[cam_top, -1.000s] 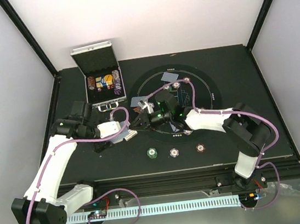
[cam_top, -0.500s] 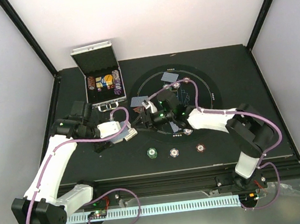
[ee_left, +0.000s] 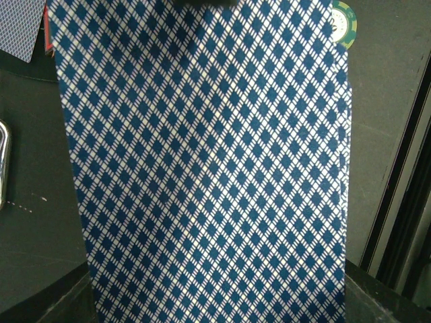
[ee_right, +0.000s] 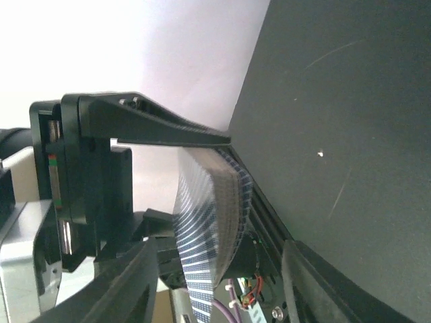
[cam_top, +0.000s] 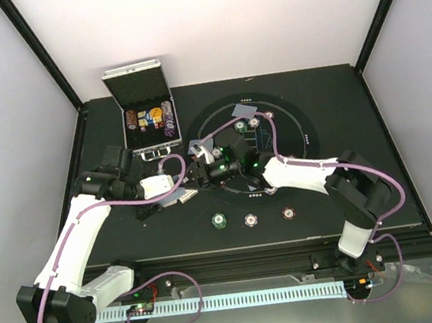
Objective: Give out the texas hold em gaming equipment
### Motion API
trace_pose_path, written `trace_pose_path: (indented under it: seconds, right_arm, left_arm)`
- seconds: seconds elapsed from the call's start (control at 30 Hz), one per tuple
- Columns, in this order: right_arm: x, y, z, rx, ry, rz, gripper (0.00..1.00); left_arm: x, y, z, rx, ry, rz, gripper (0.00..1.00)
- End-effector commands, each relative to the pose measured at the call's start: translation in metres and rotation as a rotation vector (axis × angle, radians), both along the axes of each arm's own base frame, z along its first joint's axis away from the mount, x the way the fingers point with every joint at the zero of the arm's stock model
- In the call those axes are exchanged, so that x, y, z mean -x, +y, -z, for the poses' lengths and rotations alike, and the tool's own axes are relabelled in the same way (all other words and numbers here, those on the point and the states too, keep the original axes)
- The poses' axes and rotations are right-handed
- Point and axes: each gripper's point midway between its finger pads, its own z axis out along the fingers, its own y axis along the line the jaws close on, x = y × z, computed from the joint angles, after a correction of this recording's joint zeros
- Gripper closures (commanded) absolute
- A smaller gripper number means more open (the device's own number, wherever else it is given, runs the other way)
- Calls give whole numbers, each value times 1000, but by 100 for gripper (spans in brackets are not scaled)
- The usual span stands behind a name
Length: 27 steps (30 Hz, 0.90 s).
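**Q:** Where is the deck of cards, and what holds it?

**A:** The deck of cards fills the left wrist view, blue-diamond backs toward the camera. The left gripper is clamped on it with its jaws wide apart. In the top view the deck sits at about the 8 o'clock edge of the round mat.

**Q:** How does its long axis run?

**A:** It follows the left gripper's own line, roughly 9 to 3 o'clock in the top view. The free short end faces 3 o'clock.

**Q:** Where does the other pincer stand from the deck?

**A:** The right gripper is just beside the deck, at about 2 o'clock from it. The deck therefore lies toward 8 o'clock from that gripper. Its jaws are parted and hold nothing. In the right wrist view the edge of the deck shows ahead, in line with the gap between its fingers.

**Q:** Which arm is placed for the coming move?

**A:** Probably the right arm. It would likely need to advance toward 8 o'clock and close on the free end. Whether it is lined up with one card or several cannot be told.
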Motion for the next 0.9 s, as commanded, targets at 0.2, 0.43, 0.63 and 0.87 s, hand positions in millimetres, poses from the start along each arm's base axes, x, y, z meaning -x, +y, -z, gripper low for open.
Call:
trace_pose_path:
  seconds: [0.2, 0.43, 0.63, 0.87]
  right_arm:
    - [7, 14, -4, -1, -15, -42, 85]
    - [-5, -10, -6, 23, -34, -7, 99]
    - [-16, -31, -14, 9, -38, 24, 99]
    - [-49, -66, -22, -14, -42, 102, 99]
  left_arm:
    - [-4, -3, -18, 20, -49, 5, 98]
    - [-5, -3, -17, 19, -47, 4, 99]
    - [-5, -3, -16, 20, -45, 3, 98]
    - [-5, -2, -16, 17, -44, 2, 98]
